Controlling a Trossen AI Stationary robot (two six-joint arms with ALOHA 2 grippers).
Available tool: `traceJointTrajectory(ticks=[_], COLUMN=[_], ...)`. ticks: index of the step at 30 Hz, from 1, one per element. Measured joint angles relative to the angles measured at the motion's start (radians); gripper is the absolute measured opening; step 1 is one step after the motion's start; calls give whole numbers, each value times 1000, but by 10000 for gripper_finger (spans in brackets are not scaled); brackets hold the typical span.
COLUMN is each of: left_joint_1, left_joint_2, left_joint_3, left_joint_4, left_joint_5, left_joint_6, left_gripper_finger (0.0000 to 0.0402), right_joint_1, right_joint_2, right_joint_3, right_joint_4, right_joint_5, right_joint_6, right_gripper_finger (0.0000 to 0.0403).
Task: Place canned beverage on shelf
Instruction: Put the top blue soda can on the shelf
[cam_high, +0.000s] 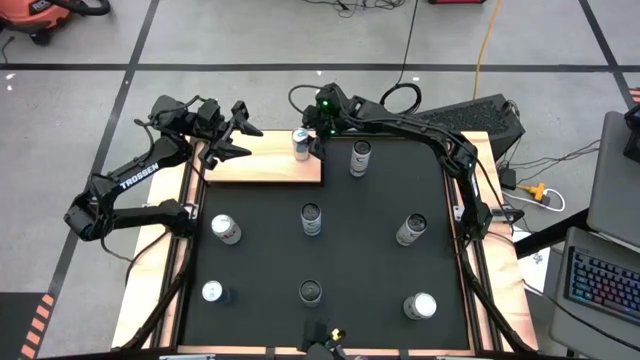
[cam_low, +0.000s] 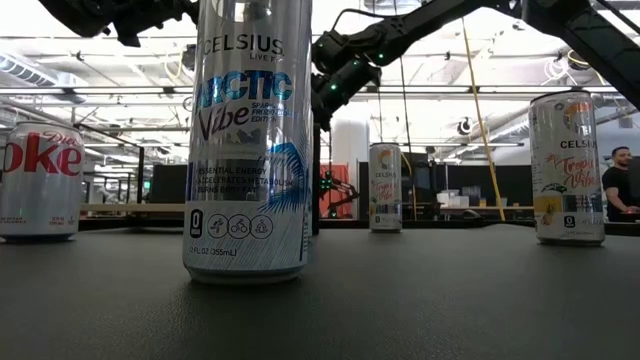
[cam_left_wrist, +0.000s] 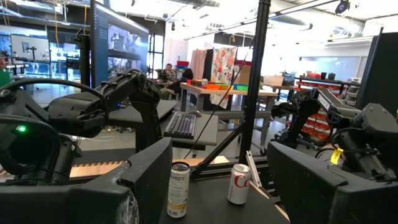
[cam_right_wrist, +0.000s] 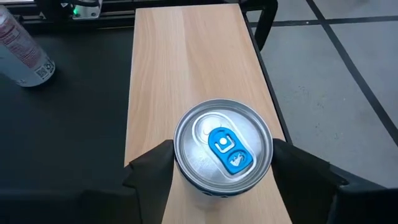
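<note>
The right gripper (cam_right_wrist: 222, 171) stood over the shelf (cam_right_wrist: 186, 68), its fingers (cam_right_wrist: 152, 165) hugging either side of a silver can (cam_right_wrist: 222, 149) with a blue tab. Seen from overhead, that can (cam_high: 300, 143) sat at the shelf's (cam_high: 262, 167) right end. The left gripper (cam_high: 232, 135) hung above the shelf's far left edge, jaws open, holding nothing. More cans (cam_high: 311, 219) dotted the black mat (cam_high: 350, 250).

We look down on a grey concrete floor (cam_high: 250, 40) crossed by dark tape lines (cam_high: 300, 67), a yellow cable (cam_high: 487, 40) trailing over it, a keyboard (cam_high: 603, 280) at our right, and beyond we see desks (cam_left_wrist: 230, 93), monitors (cam_left_wrist: 118, 43), bright ceiling lights (cam_low: 90, 50).
</note>
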Motion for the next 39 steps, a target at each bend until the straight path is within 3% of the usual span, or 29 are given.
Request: traceJointTrajectory(ticks=[7,21,28,33,39], left_joint_1=[0,0,0,0,0], left_joint_2=[0,1,1,1,1], left_joint_3=[0,0,0,0,0], left_joint_4=[0,-36,-46,-45,-44], left_joint_5=[0,0,0,0,0], left_joint_6=[0,0,1,0,0], left_gripper_finger=[261,261,261,261,261], right_joint_1=[1,3,31,65,72], right_joint_2=[0,-1,-1,2,2], right_joint_3=[1,1,18,77,95], right_joint_4=[1,1,-25,-102,-101], right_joint_5=[82,212,290,414,421], right_joint_6=[40,287,305,265,297], right_gripper_finger=[193,193,192,192,192])
